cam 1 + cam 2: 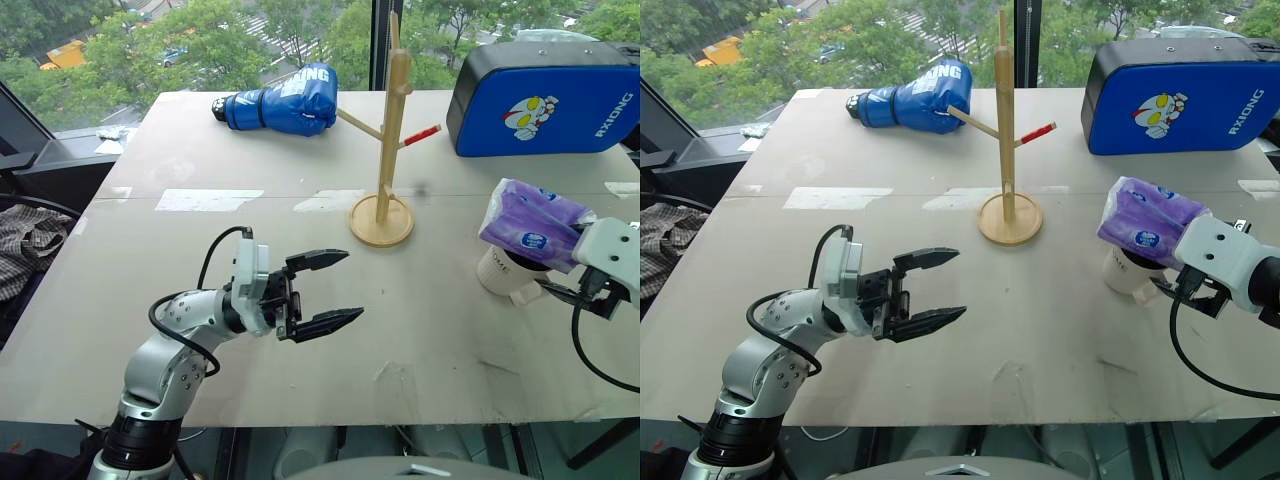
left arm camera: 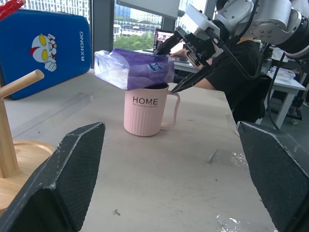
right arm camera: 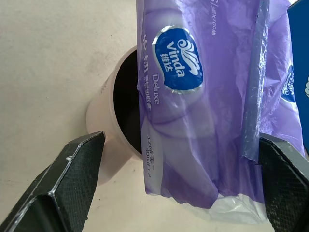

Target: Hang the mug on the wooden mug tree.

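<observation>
The mug stands upright on the worktop, a purple tissue pack lying across its mouth, right of the wooden mug tree. The right tool hovers just beside the pack, fingers spread apart; the left tool, also spread, hangs well apart from the mug.

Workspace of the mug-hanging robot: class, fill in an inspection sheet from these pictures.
Surface: pale table, taped patches.
Job's things: mug upright at the right; mug tree standing mid-table.
Clutter: tissue pack lying on the mug's mouth; boxing glove; blue pad.
End effectors: left end effector open, empty; right end effector open beside the pack.
Cables: black loops at both wrists.
Surroundings: window, trees; seated person behind.
</observation>
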Available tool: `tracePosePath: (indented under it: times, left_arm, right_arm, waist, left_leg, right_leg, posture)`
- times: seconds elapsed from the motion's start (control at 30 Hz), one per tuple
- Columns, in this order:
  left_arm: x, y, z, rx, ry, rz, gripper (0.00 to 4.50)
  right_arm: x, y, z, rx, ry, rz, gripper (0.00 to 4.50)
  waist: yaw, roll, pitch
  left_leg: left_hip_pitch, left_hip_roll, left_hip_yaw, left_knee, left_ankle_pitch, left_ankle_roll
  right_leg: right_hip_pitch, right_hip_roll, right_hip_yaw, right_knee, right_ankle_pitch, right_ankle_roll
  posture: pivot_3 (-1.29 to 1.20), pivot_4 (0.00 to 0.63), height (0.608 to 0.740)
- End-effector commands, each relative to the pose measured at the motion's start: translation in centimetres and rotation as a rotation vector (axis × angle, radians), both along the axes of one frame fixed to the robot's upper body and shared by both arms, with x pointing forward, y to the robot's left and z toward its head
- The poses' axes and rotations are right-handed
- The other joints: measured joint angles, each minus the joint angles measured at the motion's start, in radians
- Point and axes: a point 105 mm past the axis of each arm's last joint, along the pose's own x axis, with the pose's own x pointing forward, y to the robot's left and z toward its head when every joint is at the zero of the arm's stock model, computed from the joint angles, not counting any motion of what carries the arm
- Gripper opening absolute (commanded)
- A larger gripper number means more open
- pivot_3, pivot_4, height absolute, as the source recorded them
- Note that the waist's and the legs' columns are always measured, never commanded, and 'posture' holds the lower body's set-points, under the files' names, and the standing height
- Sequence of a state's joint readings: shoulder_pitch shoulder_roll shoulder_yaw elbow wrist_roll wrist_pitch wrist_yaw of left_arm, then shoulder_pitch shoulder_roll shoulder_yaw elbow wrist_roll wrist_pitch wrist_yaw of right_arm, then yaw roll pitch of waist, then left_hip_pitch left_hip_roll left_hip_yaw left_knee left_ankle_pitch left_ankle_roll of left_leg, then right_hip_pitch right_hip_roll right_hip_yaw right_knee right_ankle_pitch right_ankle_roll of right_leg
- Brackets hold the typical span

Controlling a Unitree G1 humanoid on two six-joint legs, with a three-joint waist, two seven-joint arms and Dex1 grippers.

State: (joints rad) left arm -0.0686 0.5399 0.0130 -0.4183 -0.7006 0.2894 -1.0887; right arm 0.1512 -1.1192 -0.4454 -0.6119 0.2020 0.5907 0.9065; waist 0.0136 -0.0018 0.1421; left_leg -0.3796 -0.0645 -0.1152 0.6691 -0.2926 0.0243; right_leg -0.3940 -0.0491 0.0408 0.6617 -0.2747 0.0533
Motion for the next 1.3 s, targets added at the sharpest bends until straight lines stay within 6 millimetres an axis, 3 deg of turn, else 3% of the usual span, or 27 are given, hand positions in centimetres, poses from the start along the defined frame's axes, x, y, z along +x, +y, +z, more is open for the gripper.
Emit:
tracePosePath:
  times: [0.03,0.43,0.57,0.73,0.8,1.07,1.13,1.3]
  left_arm:
    - [-0.2,0.4,0.4,-0.005,-0.019,0.0,4.5]
    - [-0.3,0.5,0.7,0.0,-0.021,0.006,4.5]
    - [-0.3,0.4,0.7,-0.001,-0.022,0.008,4.5]
    - [-0.3,0.4,0.8,-0.001,-0.022,0.009,4.5]
    - [-0.3,0.4,0.7,-0.001,-0.021,0.01,4.5]
    - [-0.4,0.4,0.5,-0.005,-0.016,0.001,4.5]
    - [-0.4,0.3,0.5,-0.006,-0.015,-0.002,4.5]
    - [-0.3,0.4,0.4,-0.011,-0.016,-0.007,4.5]
  right_arm:
    - [0.1,0.2,1.0,-0.012,-0.054,0.004,4.43]
    - [0.6,-0.3,1.3,-0.037,-0.062,-0.005,4.43]
    - [0.6,-0.3,1.2,-0.038,-0.044,0.001,3.31]
    - [0.4,-0.3,1.3,-0.042,-0.034,0.007,0.81]
    - [0.3,-0.3,1.5,-0.041,-0.038,0.009,0.05]
    - [-0.2,0.2,2.8,-0.007,-0.057,0.015,0.02]
    - [-0.5,0.1,4.2,0.068,-0.085,-0.005,0.02]
    - [-0.5,-2.6,6.8,0.152,-0.173,-0.123,0.02]
  waist:
    - [0.0,0.0,0.0]
    - [0.0,0.0,0.0]
    - [0.0,0.0,0.0]
    - [0.0,0.0,0.0]
    - [-0.001,0.0,0.0]
    - [0.0,0.0,0.0]
    - [0.0,0.0,0.0]
    - [0.001,0.0,0.0]
  left_leg:
    - [0.0,0.0,0.0,0.0,0.0,0.0]
    - [0.0,0.0,0.0,0.0,0.0,0.0]
    - [0.0,0.0,0.0,0.0,0.0,0.0]
    - [0.0,0.0,0.0,0.0,0.0,0.0]
    - [0.0,0.0,0.0,0.0,0.0,0.0]
    - [0.0,0.0,0.0,0.0,0.0,0.0]
    - [0.0,0.0,0.0,0.0,0.0,0.0]
    - [0.0,0.0,0.0,0.0,0.0,0.0]
  right_leg:
    - [0.0,0.0,0.0,0.0,0.0,0.0]
    - [0.0,0.0,0.0,0.0,0.0,0.0]
    - [0.0,0.0,0.0,0.0,0.0,0.0]
    - [0.0,0.0,0.0,0.0,0.0,0.0]
    - [0.0,0.0,0.0,0.0,0.0,0.0]
    - [0.0,0.0,0.0,0.0,0.0,0.0]
    - [0.0,0.0,0.0,0.0,0.0,0.0]
    - [0.0,0.0,0.0,0.0,0.0,0.0]
  posture:
    - [0.0,0.15,0.74]
    - [0.0,0.15,0.74]
    - [0.0,0.15,0.74]
    - [0.0,0.15,0.74]
    - [0.0,0.15,0.74]
    - [0.0,0.15,0.74]
    - [0.0,0.15,0.74]
    - [0.0,0.15,0.74]
